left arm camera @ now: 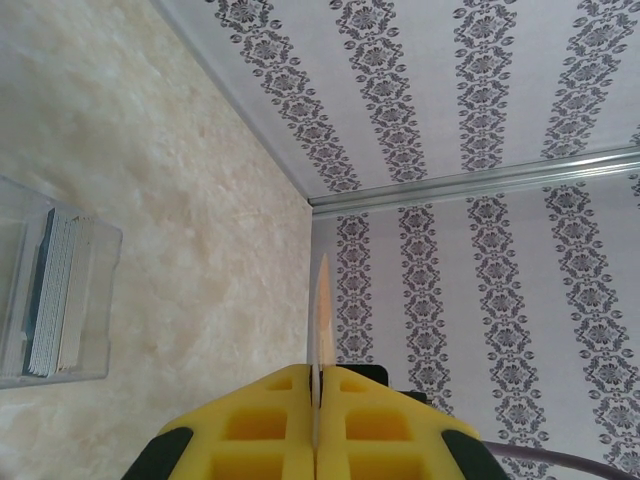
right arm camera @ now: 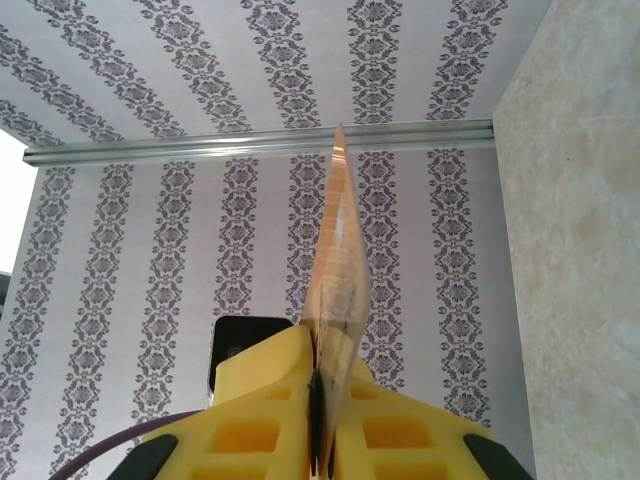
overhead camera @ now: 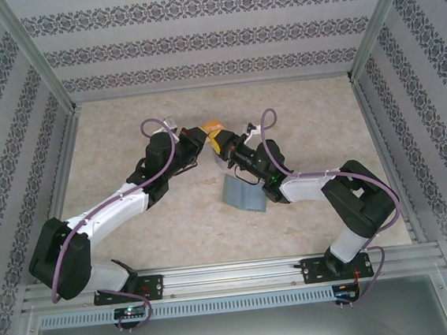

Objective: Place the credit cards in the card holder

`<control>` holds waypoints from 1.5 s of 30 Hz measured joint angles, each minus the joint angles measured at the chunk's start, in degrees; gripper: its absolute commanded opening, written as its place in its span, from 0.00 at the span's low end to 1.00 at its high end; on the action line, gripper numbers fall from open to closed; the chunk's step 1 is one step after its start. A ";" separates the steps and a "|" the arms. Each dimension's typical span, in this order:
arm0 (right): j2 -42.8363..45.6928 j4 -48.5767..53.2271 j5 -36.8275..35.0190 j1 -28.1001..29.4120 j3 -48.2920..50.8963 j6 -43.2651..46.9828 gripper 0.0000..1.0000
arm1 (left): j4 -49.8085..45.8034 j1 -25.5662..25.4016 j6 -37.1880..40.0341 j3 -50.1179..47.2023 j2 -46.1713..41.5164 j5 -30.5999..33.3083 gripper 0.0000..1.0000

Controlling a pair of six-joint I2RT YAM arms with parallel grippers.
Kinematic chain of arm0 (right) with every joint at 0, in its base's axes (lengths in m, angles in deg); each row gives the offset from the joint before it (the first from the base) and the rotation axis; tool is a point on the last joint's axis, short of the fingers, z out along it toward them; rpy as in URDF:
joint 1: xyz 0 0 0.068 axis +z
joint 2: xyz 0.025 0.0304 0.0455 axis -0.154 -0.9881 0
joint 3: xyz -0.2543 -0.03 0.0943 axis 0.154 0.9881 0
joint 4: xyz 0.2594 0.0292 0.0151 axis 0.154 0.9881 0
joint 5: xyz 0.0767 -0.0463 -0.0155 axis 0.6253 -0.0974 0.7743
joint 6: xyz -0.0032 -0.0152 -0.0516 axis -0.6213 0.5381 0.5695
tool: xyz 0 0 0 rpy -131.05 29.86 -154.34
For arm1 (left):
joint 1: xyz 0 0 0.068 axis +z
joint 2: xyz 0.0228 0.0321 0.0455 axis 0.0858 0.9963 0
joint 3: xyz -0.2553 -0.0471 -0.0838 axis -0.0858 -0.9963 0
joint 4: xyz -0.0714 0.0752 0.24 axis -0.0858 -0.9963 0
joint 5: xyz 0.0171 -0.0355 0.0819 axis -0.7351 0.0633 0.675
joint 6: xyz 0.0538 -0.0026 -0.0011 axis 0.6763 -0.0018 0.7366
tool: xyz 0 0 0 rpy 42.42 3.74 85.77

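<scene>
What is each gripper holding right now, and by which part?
The left gripper and right gripper each pinch an orange credit card by one edge; apparently the same card.

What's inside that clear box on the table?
The box holds a stack of cards packed close together, seen edge-on through its clear wall. Only their thin edges show. Their faces cover one another, so neither the prints nor the count can be told.
</scene>
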State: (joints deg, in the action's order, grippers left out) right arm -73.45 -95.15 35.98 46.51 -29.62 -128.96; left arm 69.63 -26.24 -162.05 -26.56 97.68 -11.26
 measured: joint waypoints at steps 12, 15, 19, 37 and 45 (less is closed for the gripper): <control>4.72 5.70 2.54 -2.80 3.65 7.10 0.00 | -3.96 0.04 1.31 -0.85 -1.14 2.73 0.74; 9.77 14.29 5.18 -4.04 5.09 15.37 0.00 | -8.90 0.13 5.95 -0.81 -3.32 3.69 0.75; 17.94 29.35 7.85 -4.35 5.57 27.50 0.00 | -18.29 0.13 18.29 2.12 -4.55 0.17 1.00; 23.74 67.82 31.21 -15.06 15.96 56.30 0.00 | -43.63 -5.60 44.46 11.39 16.37 -13.99 0.56; 17.49 65.70 36.06 -18.67 13.88 58.88 0.00 | -44.26 -5.60 45.44 12.31 21.94 -13.05 0.51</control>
State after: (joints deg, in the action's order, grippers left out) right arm -55.96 -29.45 72.05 27.84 -15.74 -70.07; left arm 25.37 -31.83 -116.61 -14.25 119.63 -24.31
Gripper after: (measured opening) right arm 0.039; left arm 0.540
